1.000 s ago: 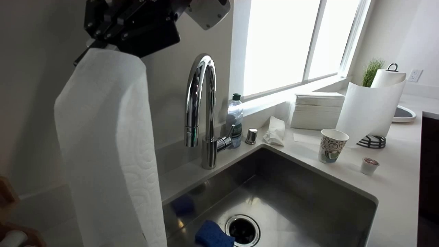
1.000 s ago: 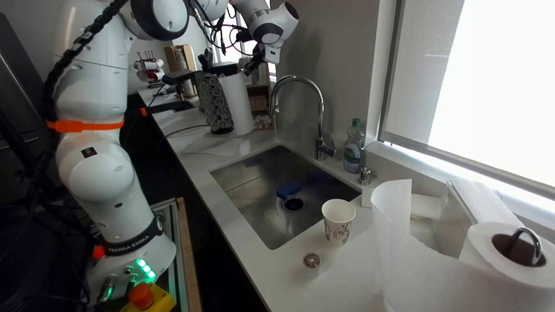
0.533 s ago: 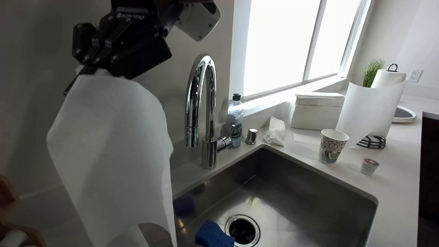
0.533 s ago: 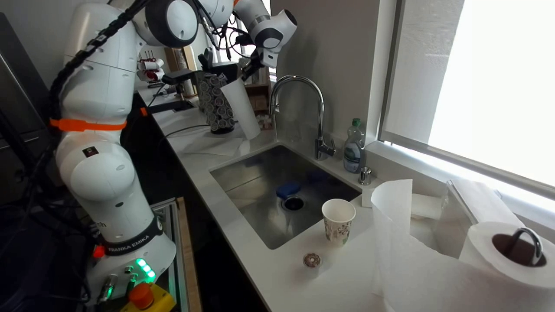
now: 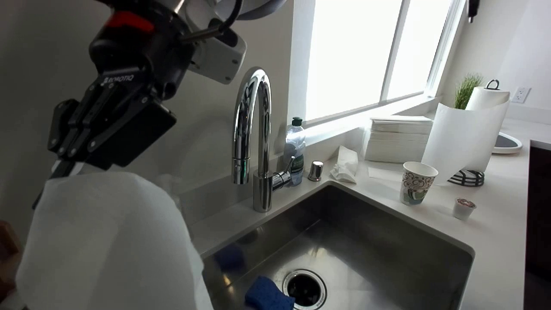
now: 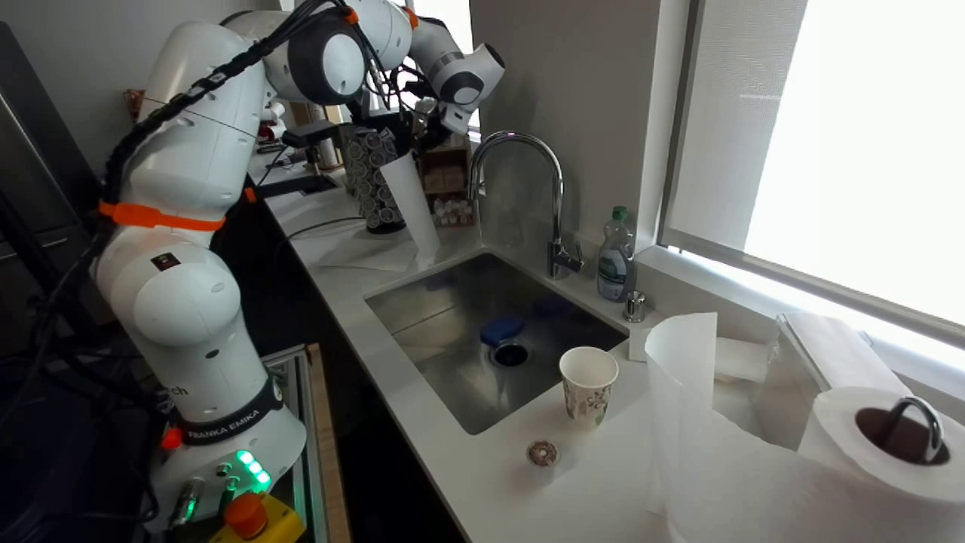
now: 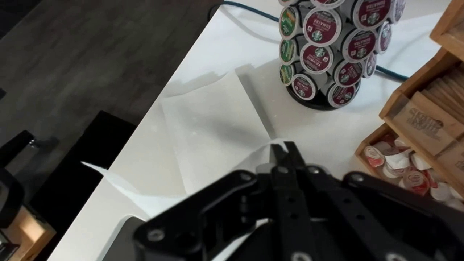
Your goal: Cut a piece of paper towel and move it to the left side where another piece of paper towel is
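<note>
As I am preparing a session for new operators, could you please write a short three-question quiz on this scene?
1. True or false: the blue sponge lies in the sink.
2. The gripper is: (a) wide open; (b) shut and empty; (c) shut on a limp sheet of paper towel.
3. In the wrist view, what lies on the counter near the coffee pods?
Key: 1, true; 2, c; 3, another piece of paper towel.
</note>
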Action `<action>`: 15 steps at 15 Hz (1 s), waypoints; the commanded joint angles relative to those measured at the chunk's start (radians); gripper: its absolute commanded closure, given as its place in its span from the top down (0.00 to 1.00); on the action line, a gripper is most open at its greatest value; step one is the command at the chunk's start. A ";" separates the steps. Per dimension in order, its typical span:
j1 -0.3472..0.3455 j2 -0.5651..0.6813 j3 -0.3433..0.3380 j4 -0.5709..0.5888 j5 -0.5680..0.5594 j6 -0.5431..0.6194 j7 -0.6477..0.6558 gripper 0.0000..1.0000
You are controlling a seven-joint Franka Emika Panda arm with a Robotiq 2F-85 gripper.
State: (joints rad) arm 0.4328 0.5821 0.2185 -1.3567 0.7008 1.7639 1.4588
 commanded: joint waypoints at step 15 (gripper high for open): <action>0.047 0.215 0.057 0.220 -0.012 -0.050 0.064 0.00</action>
State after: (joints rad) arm 0.4585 0.7064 0.2682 -1.2547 0.7073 1.7614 1.4748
